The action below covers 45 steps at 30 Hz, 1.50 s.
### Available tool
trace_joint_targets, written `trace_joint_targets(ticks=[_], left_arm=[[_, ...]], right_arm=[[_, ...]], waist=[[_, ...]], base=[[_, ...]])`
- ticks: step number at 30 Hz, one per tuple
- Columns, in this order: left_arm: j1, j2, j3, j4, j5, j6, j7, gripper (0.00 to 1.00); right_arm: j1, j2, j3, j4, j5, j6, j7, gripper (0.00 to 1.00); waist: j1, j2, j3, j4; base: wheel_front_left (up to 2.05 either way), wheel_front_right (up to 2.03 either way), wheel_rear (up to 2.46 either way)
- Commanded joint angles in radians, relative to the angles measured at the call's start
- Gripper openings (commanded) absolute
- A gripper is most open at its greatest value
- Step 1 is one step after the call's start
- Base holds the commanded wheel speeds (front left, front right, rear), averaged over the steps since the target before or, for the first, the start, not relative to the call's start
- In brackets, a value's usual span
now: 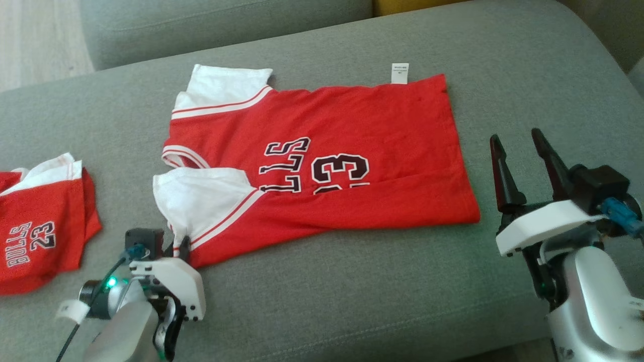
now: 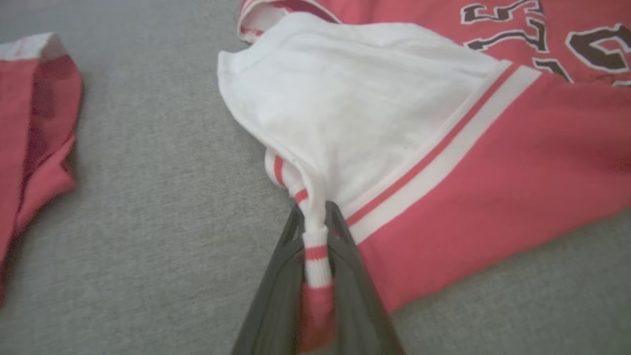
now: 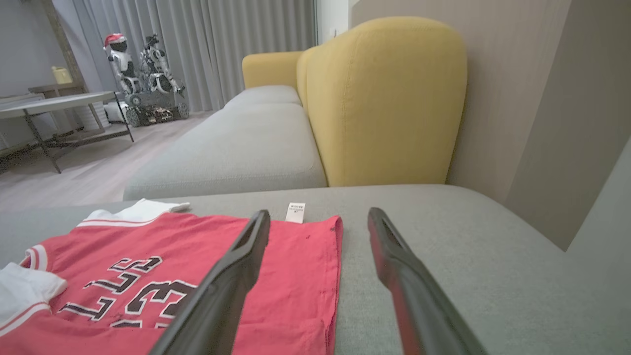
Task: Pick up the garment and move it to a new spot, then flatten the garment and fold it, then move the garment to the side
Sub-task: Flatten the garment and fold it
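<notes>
See the garment (image 1: 352,130) spread flat mid-cushion on the grey sofa (image 1: 352,311), sleeves leftward. Pinching its near white sleeve at the striped cuff with the left hand (image 2: 315,212), clenched on a thin bunch. Holding the right hand (image 1: 518,141) released beside the hem, touching nothing. Could lose that slim pinch, or drag the body into wrinkles, if pulled one-handed; might brush the second jersey (image 1: 45,236).

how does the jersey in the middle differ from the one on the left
The middle jersey lies spread wide across the grey cushion; the left jersey is folded into a small bundle. The left gripper is shut on the middle jersey's white sleeve; nothing touches the left jersey. Both are red and white, printed BULLS 23.
</notes>
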Motion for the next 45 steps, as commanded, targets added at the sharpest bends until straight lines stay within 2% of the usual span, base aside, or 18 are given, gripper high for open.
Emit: trace_joint_targets(ticks=[1, 6, 12, 17, 23, 30, 31, 32, 33, 40, 45], left_arm=[[-0.034, 0.028, 0.043, -0.011, -0.007, 0.008, -0.028, 0.00], [-0.048, 0.030, 0.061, -0.082, -0.004, 0.027, -0.108, 0.00], [-0.032, 0.040, 0.056, -0.212, 0.015, 0.034, -0.140, 0.00], [-0.016, 0.057, 0.028, -0.299, 0.033, 0.031, -0.118, 0.00], [-0.003, 0.084, 0.006, -0.384, 0.045, 0.033, -0.073, 0.00], [0.004, 0.099, -0.009, -0.436, 0.051, 0.039, -0.039, 0.00], [0.004, 0.101, -0.012, -0.440, 0.052, 0.039, -0.035, 0.00], [0.004, 0.103, -0.015, -0.444, 0.054, 0.039, -0.031, 0.00], [0.005, 0.106, -0.018, -0.447, 0.056, 0.039, -0.028, 0.00], [0.017, 0.128, -0.032, -0.446, 0.062, 0.039, -0.010, 0.00], [0.026, 0.142, -0.047, -0.431, 0.067, 0.030, -0.005, 0.00]], right_arm=[[-0.002, 0.017, 0.006, -0.019, -0.012, -0.001, 0.018, 1.00], [0.006, 0.048, -0.026, 0.036, -0.004, -0.001, 0.066, 1.00], [-0.011, 0.073, -0.104, 0.149, -0.029, -0.001, 0.120, 1.00], [-0.047, 0.079, -0.154, 0.251, -0.061, -0.001, 0.142, 1.00], [-0.101, 0.080, -0.134, 0.367, 0.006, -0.001, 0.138, 1.00], [-0.155, 0.080, -0.123, 0.478, 0.019, -0.001, 0.130, 1.00], [-0.162, 0.080, -0.117, 0.497, 0.028, -0.001, 0.133, 0.98], [-0.169, 0.080, -0.112, 0.513, 0.035, -0.001, 0.133, 0.30], [-0.175, 0.080, -0.110, 0.525, 0.037, -0.001, 0.129, 0.00], [-0.218, 0.078, -0.117, 0.564, -0.006, -0.001, 0.105, 0.00], [-0.233, 0.042, -0.102, 0.555, -0.045, -0.001, 0.124, 0.00]], waist=[[0.0000, 0.0000, -0.002, 0.009], [0.0000, 0.0000, 0.004, 0.036], [0.0000, 0.0000, 0.018, 0.070], [0.0000, 0.0000, 0.034, 0.092], [0.0000, 0.0000, 0.058, 0.107], [0.0000, 0.0000, 0.073, 0.117], [0.0000, 0.0000, 0.074, 0.119], [0.0000, 0.0000, 0.074, 0.121], [0.0000, 0.0000, 0.074, 0.123], [0.0000, 0.0000, 0.072, 0.129], [0.0000, 0.0000, 0.048, 0.131]], base=[[0.00, 0.00, 0.00], [0.00, 0.00, 0.00], [0.00, 0.00, 0.00], [0.00, 0.00, 0.00], [0.00, 0.00, 0.00], [0.00, 0.00, 0.00], [0.00, 0.00, 0.00], [0.00, 0.00, 0.00], [0.00, 0.00, 0.00], [0.00, 0.00, 0.00], [0.00, 0.00, 0.00]])
